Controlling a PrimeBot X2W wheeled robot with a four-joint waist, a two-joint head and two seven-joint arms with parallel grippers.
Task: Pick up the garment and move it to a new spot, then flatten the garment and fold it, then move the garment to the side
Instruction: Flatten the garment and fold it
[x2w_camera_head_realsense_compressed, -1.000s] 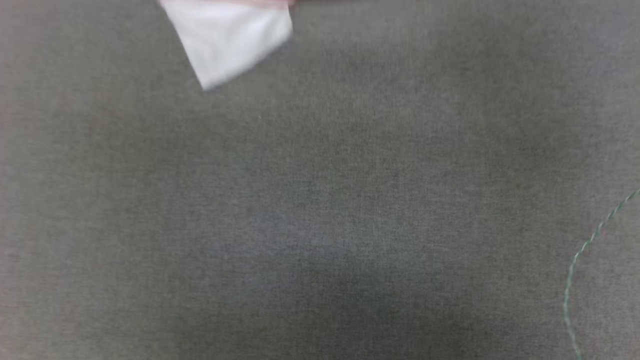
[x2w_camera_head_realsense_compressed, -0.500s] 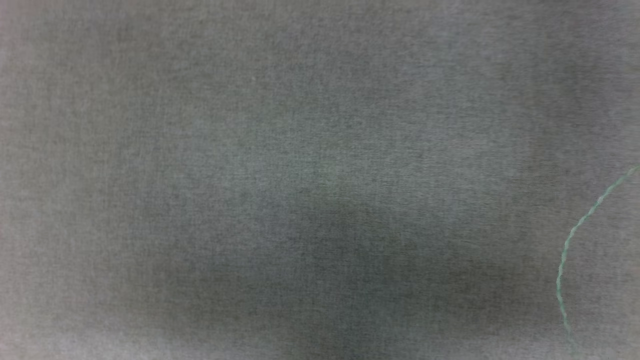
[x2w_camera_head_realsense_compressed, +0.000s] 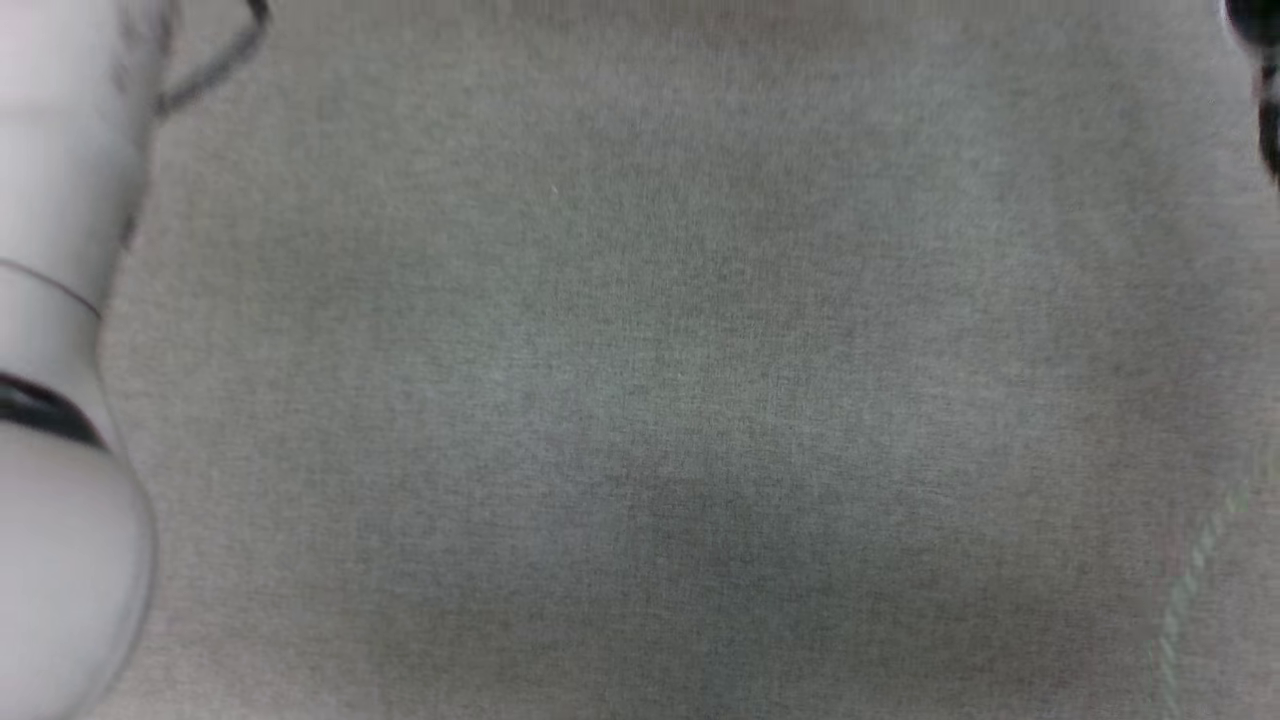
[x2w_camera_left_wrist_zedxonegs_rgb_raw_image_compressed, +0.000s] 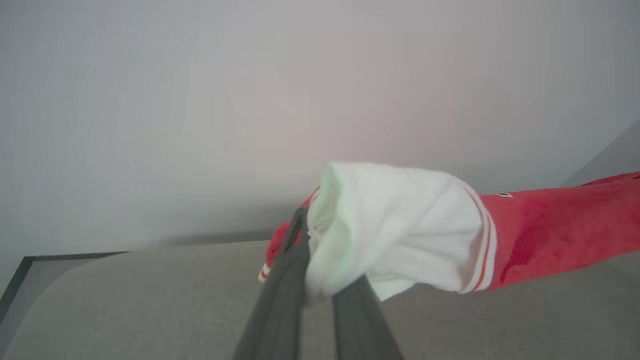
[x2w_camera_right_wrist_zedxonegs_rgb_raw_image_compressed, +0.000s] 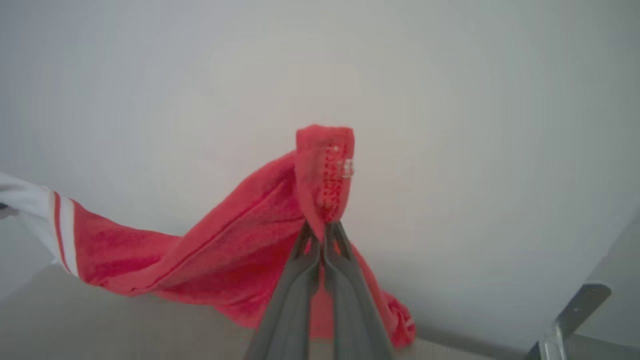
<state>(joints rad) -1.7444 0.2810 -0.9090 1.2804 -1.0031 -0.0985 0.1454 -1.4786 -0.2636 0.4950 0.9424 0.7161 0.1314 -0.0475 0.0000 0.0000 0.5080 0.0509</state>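
Garment (x2w_camera_left_wrist_zedxonegs_rgb_raw_image_compressed: 550, 235) bears a small dark tag (x2w_camera_left_wrist_zedxonegs_rgb_raw_image_compressed: 504, 195), too blurred to read.

Head view: left forearm (x2w_camera_head_realsense_compressed: 50, 300) along the left edge, over the table (x2w_camera_head_realsense_compressed: 640, 350); a thread (x2w_camera_head_realsense_compressed: 1195, 565) lies on the table at lower right. The garment (x2w_camera_left_wrist_zedxonegs_rgb_raw_image_compressed: 400, 225) is strung over the table between both grippers. Its white end is pinched in the left gripper (x2w_camera_left_wrist_zedxonegs_rgb_raw_image_compressed: 316, 280), a fold of its body in the right gripper (x2w_camera_right_wrist_zedxonegs_rgb_raw_image_compressed: 324, 231). Wall (x2w_camera_left_wrist_zedxonegs_rgb_raw_image_compressed: 225, 100) behind. Bracket (x2w_camera_right_wrist_zedxonegs_rgb_raw_image_compressed: 570, 310) low to the right in the right wrist view.
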